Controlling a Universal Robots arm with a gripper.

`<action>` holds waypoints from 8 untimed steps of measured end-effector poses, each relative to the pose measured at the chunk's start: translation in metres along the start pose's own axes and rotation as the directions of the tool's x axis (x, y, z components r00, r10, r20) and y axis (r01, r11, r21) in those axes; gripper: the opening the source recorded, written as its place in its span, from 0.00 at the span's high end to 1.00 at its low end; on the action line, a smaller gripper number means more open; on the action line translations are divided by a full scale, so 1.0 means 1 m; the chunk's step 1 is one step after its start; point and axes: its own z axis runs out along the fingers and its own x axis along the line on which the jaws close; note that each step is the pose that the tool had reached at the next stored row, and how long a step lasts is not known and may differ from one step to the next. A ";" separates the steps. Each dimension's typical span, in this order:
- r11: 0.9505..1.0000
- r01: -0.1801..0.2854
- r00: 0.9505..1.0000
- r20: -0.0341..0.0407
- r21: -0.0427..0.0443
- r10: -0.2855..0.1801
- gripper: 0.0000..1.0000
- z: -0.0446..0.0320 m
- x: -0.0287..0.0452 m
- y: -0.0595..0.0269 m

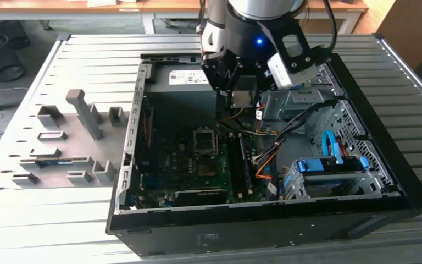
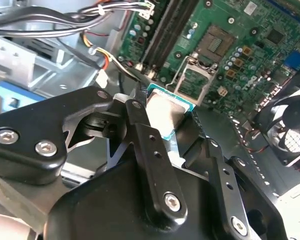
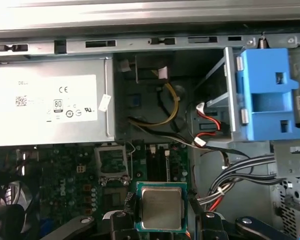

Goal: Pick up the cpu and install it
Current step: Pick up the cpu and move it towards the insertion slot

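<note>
The cpu (image 3: 161, 206), a small square chip with a shiny grey metal top and a green rim, is held between the black fingers (image 3: 117, 223) of my gripper (image 3: 161, 221), which is shut on it. In the exterior view the gripper (image 1: 242, 100) hangs with the cpu (image 1: 242, 98) above the open computer case, to the right of the power-supply box (image 1: 178, 78). The empty socket (image 1: 204, 141) lies on the motherboard below it, nearer the front. The second wrist view has the cpu (image 2: 164, 111) clamped in the gripper (image 2: 166, 122), with the socket (image 2: 194, 81) beyond it.
Memory slots (image 1: 238, 159) run beside the socket. Loose cables (image 1: 270, 148) cross the case toward the blue drive cage (image 1: 328, 168). A fan (image 2: 290, 130) sits at one side of the board. A grey fixture plate (image 1: 57, 137) lies at the exterior view's left.
</note>
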 end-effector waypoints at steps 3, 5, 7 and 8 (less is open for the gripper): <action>1.000 0.008 1.000 -0.001 0.000 -0.008 0.53 0.0053 0.0035 -0.0007; 1.000 0.014 1.000 -0.001 0.000 -0.014 0.53 0.0089 0.0055 -0.0011; 1.000 0.016 1.000 -0.001 0.000 -0.016 0.53 0.0125 0.0088 -0.0017; 1.000 0.017 1.000 -0.002 0.000 -0.017 0.53 0.0143 0.0105 -0.0020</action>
